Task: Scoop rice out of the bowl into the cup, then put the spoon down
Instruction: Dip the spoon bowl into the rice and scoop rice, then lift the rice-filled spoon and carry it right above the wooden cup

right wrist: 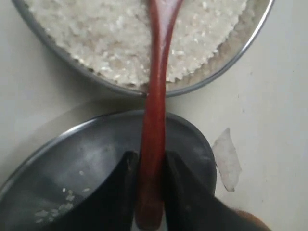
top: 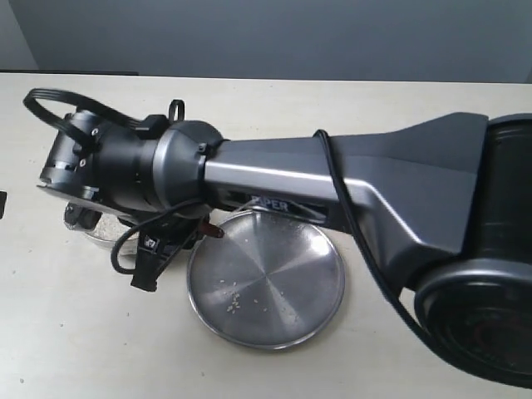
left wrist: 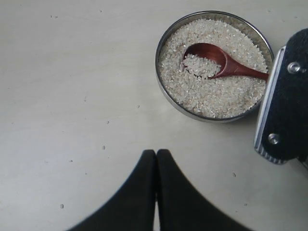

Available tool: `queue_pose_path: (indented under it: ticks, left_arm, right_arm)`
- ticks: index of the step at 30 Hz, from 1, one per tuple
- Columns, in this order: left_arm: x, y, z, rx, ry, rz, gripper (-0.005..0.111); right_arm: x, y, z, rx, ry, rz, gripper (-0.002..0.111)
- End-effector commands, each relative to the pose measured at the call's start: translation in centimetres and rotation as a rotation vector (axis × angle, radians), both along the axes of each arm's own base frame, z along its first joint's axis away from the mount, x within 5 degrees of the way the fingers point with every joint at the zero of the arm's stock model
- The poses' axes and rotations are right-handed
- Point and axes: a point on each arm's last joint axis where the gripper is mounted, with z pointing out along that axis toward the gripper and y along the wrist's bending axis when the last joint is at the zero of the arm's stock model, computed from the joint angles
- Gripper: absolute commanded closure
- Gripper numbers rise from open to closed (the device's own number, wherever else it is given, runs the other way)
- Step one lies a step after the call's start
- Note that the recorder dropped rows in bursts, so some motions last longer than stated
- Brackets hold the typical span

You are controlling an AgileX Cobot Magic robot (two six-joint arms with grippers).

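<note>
Table [top: 83, 349]: pale and bare, carries everything.

Right arm [top: 332, 174]: big grey-black arm, reaches across and hangs over the bowl [left wrist: 160, 72], hiding most of it in the exterior view.

Plate [top: 266, 278]: wide flat steel, just beside the bowl. The rims are close, with a thin strip of table between them.

Bowl: small round steel, nearly full.

Rice [left wrist: 211, 94]: white grains, fills the bowl almost to the rim.

Spoon [left wrist: 240, 71]: dark red-brown wood. The head is inside the bowl, at the rice surface, with a small heap of grains in it. The handle runs out over the bowl rim and across the near edge of the plate.

Right gripper [right wrist: 150, 163]: just outside the bowl rim, above the plate edge. Both fingers are pinched on the spoon handle, near its end.

Left gripper [left wrist: 156, 153]: near the bowl but apart from it, over bare table. Fingers are pressed together and hold nothing.

Stray grains [top: 234, 303]: a few loose ones lie in the plate, beside the bowl.
</note>
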Motion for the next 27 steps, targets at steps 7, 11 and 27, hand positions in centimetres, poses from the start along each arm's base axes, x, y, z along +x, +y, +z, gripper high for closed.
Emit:
queue_pose_path:
  ticks: [7,11,27]
  left_arm:
    - [0.1,-0.2,0.1,-0.003,-0.010,-0.007,0.106]
    - [0.1,-0.2,0.1,-0.003,-0.010,-0.007,0.106]
    - [0.1,-0.2,0.1,-0.003,-0.010,-0.007,0.106]
  right_arm:
    - [1.1,-1.1,1.9,0.085,0.064,-0.077,0.109]
    - [1.4,-1.4,1.8,0.109,0.103,-0.109,0.109]
    - [2.4,-2.9,4.2,0.228,0.196,-0.185,0.109]
